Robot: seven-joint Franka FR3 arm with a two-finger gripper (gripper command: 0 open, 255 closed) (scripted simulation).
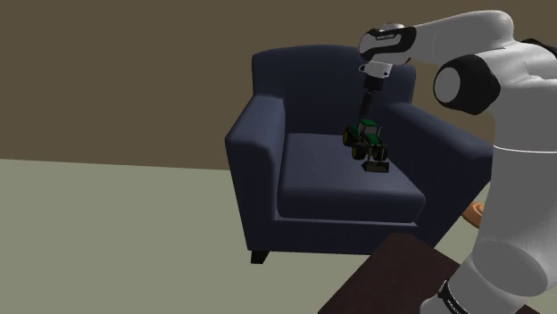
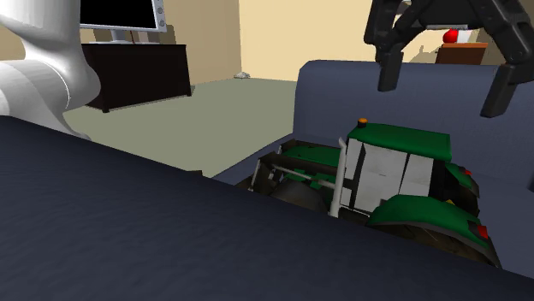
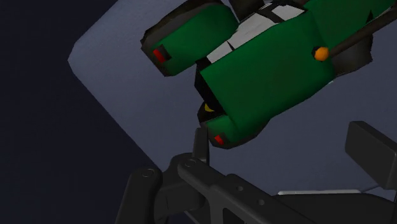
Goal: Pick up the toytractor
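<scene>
A green toy tractor (image 1: 365,136) with white cab windows and a dark front loader stands on the seat cushion of a dark blue armchair (image 1: 268,152). My black gripper (image 1: 366,105) hangs straight above it, pointing down. In the second exterior view the gripper (image 2: 443,79) is open, its two fingers spread wide over the green cab roof of the tractor (image 2: 402,171) and clear of it. In the wrist view the tractor (image 3: 267,70) lies beyond the open gripper (image 3: 257,173), with an orange beacon on its roof and nothing between the fingers.
The armchair's padded arms and tall back wall in the seat on three sides. My dark brown stand (image 1: 393,276) sits at the shoulder view's lower right, beside a round wooden piece (image 1: 476,212). Farther off are a black TV cabinet (image 2: 128,68) and olive floor.
</scene>
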